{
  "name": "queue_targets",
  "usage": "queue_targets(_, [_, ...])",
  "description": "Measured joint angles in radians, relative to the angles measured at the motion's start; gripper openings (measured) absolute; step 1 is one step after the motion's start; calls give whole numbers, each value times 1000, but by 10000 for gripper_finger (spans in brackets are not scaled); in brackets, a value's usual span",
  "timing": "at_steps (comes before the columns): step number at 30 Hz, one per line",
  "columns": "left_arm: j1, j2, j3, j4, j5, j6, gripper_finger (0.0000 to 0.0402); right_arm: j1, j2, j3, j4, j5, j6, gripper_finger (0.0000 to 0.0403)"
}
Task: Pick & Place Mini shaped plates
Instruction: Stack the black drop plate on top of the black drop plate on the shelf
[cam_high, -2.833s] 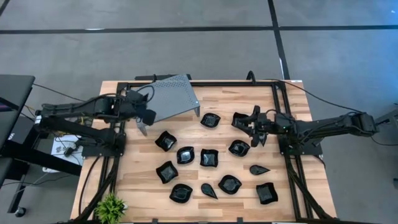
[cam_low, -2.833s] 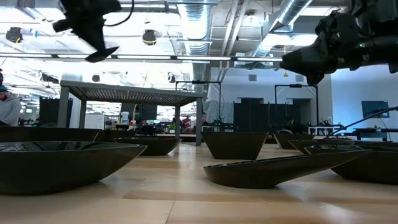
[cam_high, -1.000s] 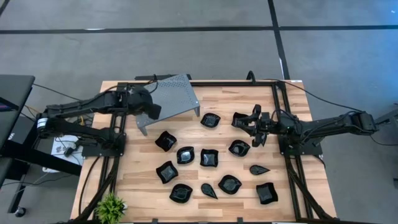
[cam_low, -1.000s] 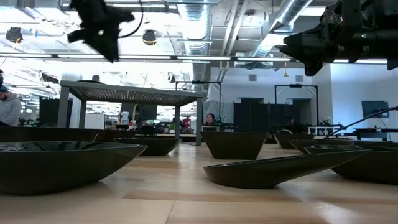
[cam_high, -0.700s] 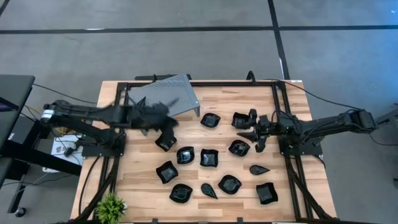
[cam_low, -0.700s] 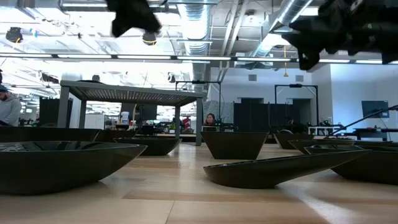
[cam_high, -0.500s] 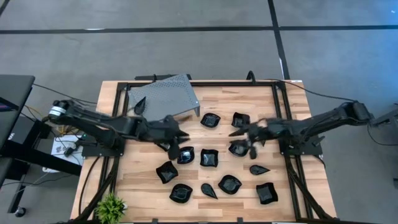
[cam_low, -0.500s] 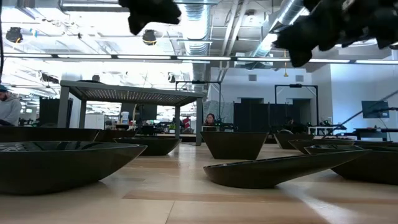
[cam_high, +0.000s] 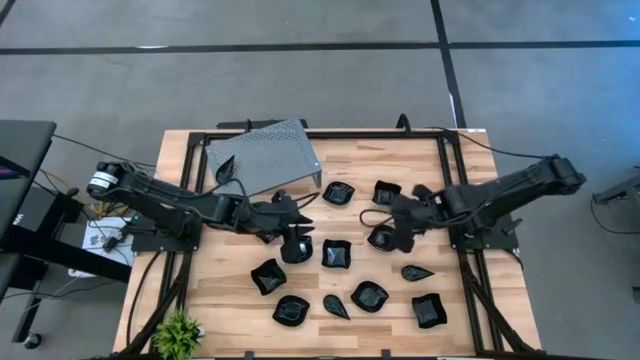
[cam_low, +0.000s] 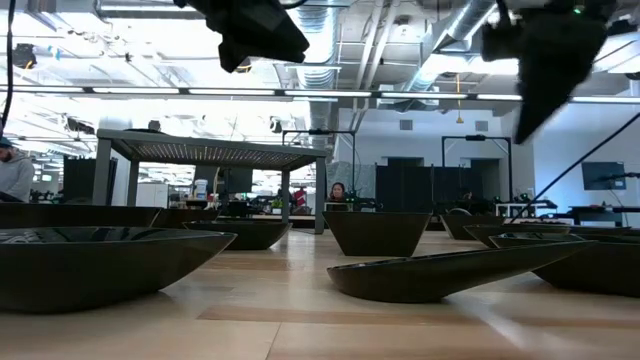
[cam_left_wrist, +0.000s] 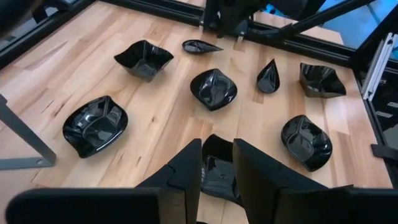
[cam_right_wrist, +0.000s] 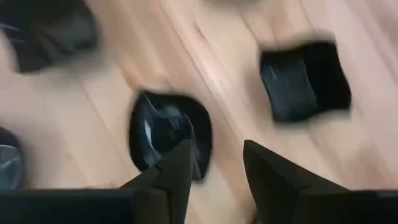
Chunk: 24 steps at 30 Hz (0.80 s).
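A pale wooden tabletop (cam_high: 330, 150) of butcher-block planks stands on a grey floor (cam_high: 300, 80) crossed by dark lines. A black frame (cam_high: 445, 150) runs along the tabletop's far edge and down both sides. At the far left corner sits a grey perforated metal stand (cam_high: 265, 155), its flat top tilted in the high view; in the low view it shows as a slatted top on thin legs (cam_low: 210, 152). A small green plant (cam_high: 178, 330) sits at the near left corner. Left of the tabletop are a black stand (cam_high: 20, 150) and loose cables (cam_high: 105, 235). Behind, the low view shows ceiling ducts (cam_low: 320, 40), strip lights, and a person (cam_low: 338, 192) seated far off.
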Motion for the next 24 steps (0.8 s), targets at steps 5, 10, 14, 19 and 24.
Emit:
queue_targets(5, [0, 0, 0, 0, 1, 0, 92, -2, 44, -43, -198, -5, 330, 133])
queue_targets(10, [0, -1, 0, 0, 1, 0, 92, -1, 103, -103, -158, -13, 385, 136])
queue_targets(14, [0, -1, 0, 0, 1, 0, 92, -6, 168, -105, -137, -28, 449, 137])
queue_targets(19, [0, -1, 0, -1, 1, 0, 92, -22, 264, -106, -135, -32, 502, 139])
queue_targets(24, [-5, -1, 0, 0, 2, -1, 92, -41, 368, -106, -119, -56, 500, 139])
